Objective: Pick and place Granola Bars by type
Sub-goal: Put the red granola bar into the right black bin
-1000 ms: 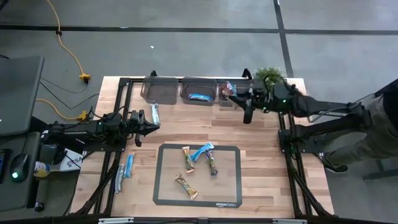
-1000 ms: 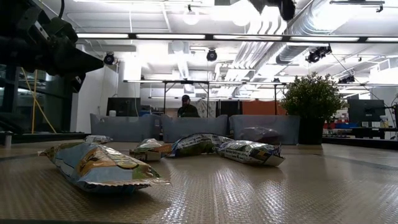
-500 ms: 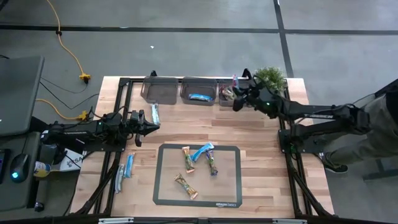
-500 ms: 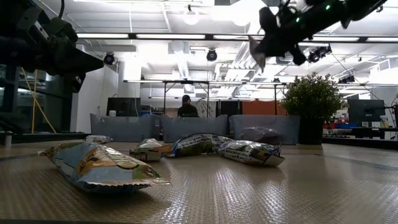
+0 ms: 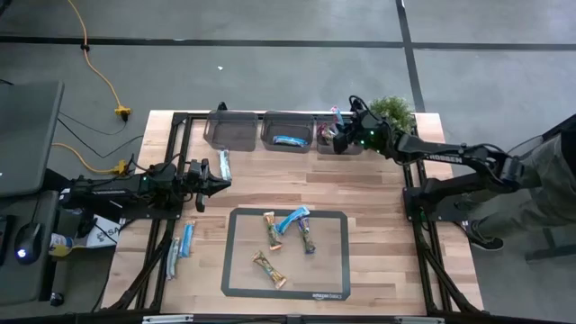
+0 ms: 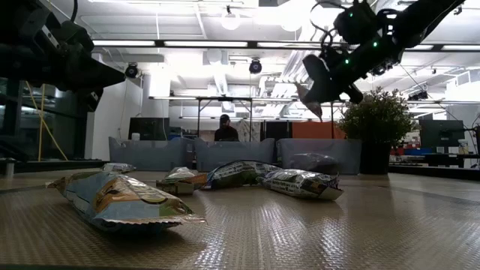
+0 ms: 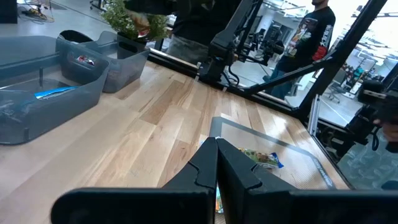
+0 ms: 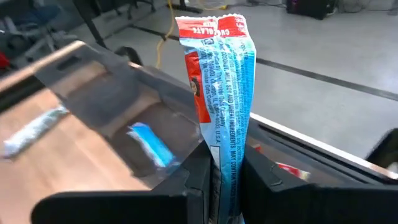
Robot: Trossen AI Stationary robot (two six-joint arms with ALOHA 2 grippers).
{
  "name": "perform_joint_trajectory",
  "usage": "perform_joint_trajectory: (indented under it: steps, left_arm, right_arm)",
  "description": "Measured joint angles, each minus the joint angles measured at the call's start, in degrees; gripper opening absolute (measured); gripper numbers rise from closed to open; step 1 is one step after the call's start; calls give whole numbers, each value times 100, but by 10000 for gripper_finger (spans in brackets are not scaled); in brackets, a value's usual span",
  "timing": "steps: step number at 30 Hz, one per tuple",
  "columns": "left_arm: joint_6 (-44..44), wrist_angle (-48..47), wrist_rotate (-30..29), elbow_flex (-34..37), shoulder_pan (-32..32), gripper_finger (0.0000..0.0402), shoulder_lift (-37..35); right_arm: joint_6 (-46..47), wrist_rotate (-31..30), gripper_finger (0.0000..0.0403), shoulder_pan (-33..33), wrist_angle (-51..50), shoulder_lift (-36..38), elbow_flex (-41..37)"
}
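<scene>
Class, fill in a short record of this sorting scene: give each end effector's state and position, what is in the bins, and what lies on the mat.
right end effector: shut on a red and pale blue wrapped granola bar, raised over the rightmost clear grey plastic bin
left end effector: shut, empty, waiting at the table's left side
middle bin: one bright blue wrapped bar
leftmost bin: no bar visible
dark-edged grey mat: four bars, one blue
off the mat: pale bars lying by the left arm
</scene>
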State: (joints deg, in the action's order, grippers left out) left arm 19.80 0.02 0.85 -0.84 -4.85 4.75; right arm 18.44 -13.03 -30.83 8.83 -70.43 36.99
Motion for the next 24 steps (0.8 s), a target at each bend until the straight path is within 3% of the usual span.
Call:
perform_joint_trajectory:
  steps: [5,9,17,24]
  left_arm:
    - [0,0,1,0,0,0,0]
    - [1,-1,-1,0,1,0,0]
    - [-1,0,1,1,0,0,0]
    - [-1,-1,1,0,1,0,0]
  right_arm:
    - [-376,418,43,-383,-178,-238,162]
    - [-885,755,43,-533,-801,-645,719]
    - [-1964,413,43,-532,-2695,-1855,2019]
    - [-2197,147,43,-628,-3402,-2552,2582]
